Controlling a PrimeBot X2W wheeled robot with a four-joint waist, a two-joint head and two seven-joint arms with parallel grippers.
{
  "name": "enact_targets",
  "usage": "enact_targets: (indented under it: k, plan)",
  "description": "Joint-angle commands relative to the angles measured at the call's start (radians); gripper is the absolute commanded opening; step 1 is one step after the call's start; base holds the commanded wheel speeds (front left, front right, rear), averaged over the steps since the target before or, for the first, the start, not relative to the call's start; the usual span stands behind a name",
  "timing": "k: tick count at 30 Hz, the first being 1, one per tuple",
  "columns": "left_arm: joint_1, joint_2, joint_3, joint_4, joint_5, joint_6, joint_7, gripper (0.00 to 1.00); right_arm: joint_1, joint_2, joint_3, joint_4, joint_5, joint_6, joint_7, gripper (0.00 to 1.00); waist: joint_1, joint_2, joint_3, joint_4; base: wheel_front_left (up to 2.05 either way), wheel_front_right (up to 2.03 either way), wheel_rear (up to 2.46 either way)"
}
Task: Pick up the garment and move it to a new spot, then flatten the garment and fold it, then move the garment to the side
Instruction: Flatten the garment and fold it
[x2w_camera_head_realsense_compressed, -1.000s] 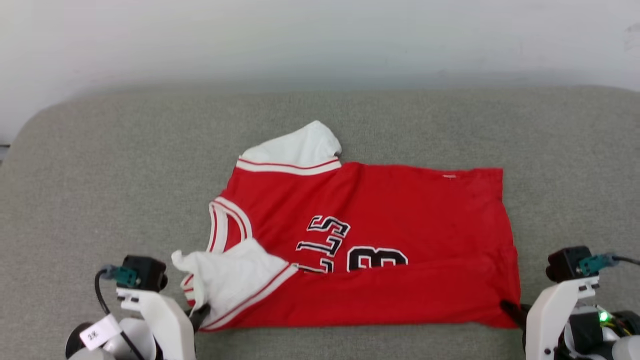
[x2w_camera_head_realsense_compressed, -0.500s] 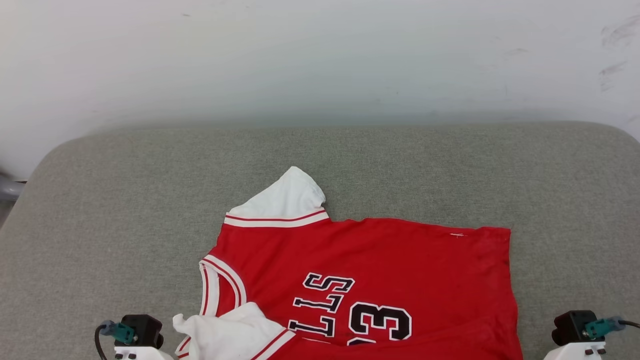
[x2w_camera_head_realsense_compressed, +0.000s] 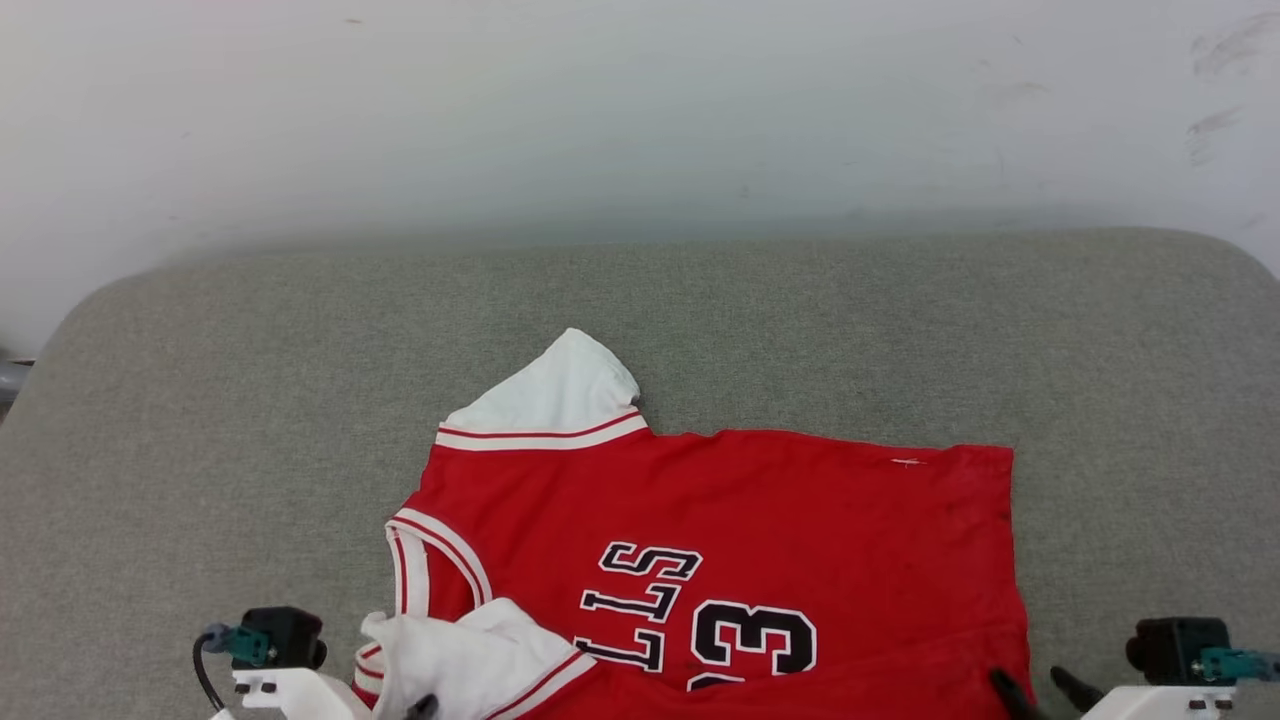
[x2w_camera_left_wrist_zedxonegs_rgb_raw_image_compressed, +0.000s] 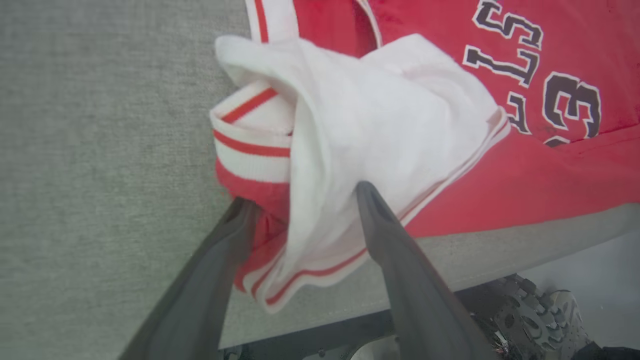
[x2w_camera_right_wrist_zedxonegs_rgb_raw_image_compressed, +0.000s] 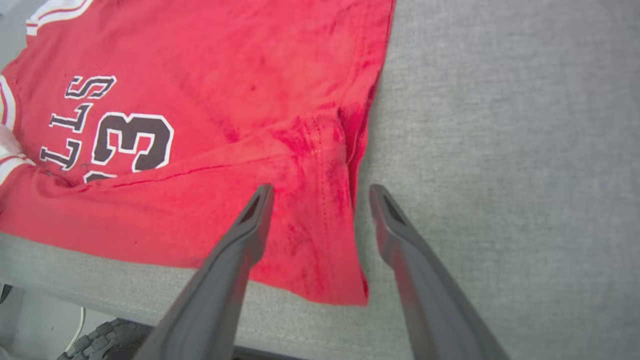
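Observation:
The garment (x2w_camera_head_realsense_compressed: 760, 510), a red jersey with white sleeves and black "23", lies sideways on the grey table, neck to the left and hem to the right. Its near long edge is folded over the lower part of the lettering. My left gripper (x2w_camera_left_wrist_zedxonegs_rgb_raw_image_compressed: 305, 195) is open, its fingers straddling the bunched white sleeve (x2w_camera_left_wrist_zedxonegs_rgb_raw_image_compressed: 380, 120) at the near left corner. My right gripper (x2w_camera_right_wrist_zedxonegs_rgb_raw_image_compressed: 321, 190) is open too, one finger over the red hem corner (x2w_camera_right_wrist_zedxonegs_rgb_raw_image_compressed: 310, 240) and the other over bare table. In the head view the right gripper (x2w_camera_head_realsense_compressed: 1030, 682) shows at the garment's near right corner.
The grey padded table (x2w_camera_head_realsense_compressed: 300, 400) reaches back to a pale wall (x2w_camera_head_realsense_compressed: 640, 120), with bare cloth to the left, right and far side of the garment. Its front edge (x2w_camera_left_wrist_zedxonegs_rgb_raw_image_compressed: 500, 270) runs just under both grippers, and the robot's wheeled base (x2w_camera_left_wrist_zedxonegs_rgb_raw_image_compressed: 540, 315) sits below.
Both grippers have opened and let go of the garment's near edge, which now lies folded over. The head camera has tilted, shifting the whole picture.

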Motion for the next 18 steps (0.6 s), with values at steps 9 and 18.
enact_targets:
  k: [9, 18]
  plan:
    - [-0.081, -0.006, 0.035, 0.006, 0.111, 0.042, -0.155, 1.00, -0.068, 0.043, -0.055, -0.075, -0.142, -0.001, -0.305, 1.00, 0.0001, 0.0000, -0.006, -0.016, 0.00, 0.00, 0.00]
    - [-0.204, -0.041, 0.055, 0.004, 0.228, 0.062, -0.342, 1.00, -0.128, 0.100, -0.059, -0.195, -0.231, -0.001, -0.400, 1.00, 0.0001, 0.0000, 0.049, -0.053, 0.00, 0.00, 0.00]
